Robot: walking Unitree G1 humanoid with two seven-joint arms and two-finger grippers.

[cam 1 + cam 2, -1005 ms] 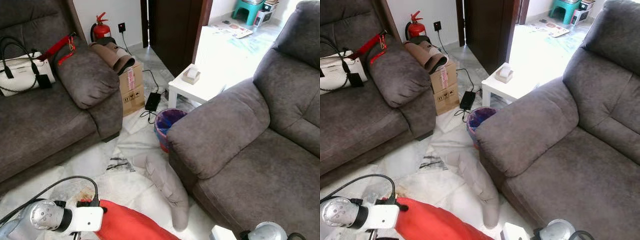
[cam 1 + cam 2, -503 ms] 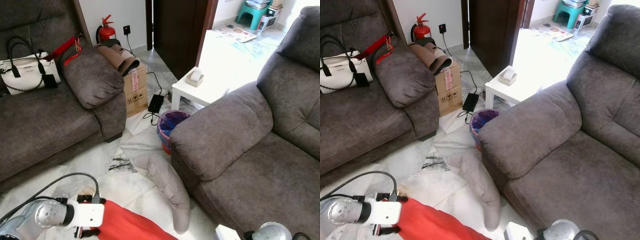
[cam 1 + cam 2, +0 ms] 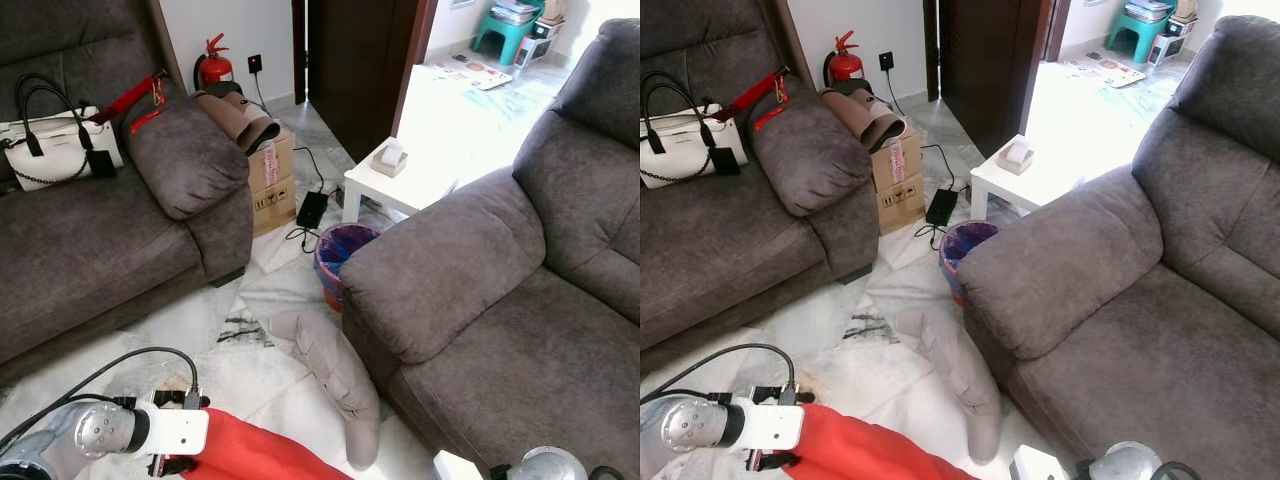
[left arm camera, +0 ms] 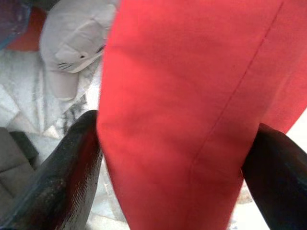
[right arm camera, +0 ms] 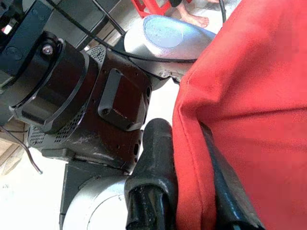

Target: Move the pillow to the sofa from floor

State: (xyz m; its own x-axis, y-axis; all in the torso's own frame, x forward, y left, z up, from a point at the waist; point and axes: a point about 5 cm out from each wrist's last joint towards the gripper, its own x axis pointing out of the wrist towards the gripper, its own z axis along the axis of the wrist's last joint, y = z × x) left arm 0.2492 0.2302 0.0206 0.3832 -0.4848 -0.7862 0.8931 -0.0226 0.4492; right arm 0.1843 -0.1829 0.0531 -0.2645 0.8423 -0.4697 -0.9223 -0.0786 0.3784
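Already off floor: red pillow point(image 3: 250, 452) held low in front of robot, between both arms, above marble floor point(image 3: 200, 320). Left gripper point(image 4: 177, 158) open around it, black fingers point(image 4: 67, 172) spread wide on either side of red fabric. Right gripper point(image 5: 192, 191) pinching edge seam. Carry step in hand. Grey sofa point(image 3: 520, 330) just ahead to right, seat free. Grey plush toy point(image 3: 335, 375) on floor against sofa base. Next, I reckon: lift pillow higher, swing right over seat, then let go.

Red pillow point(image 3: 250, 455), grey sofa point(image 3: 520, 300)
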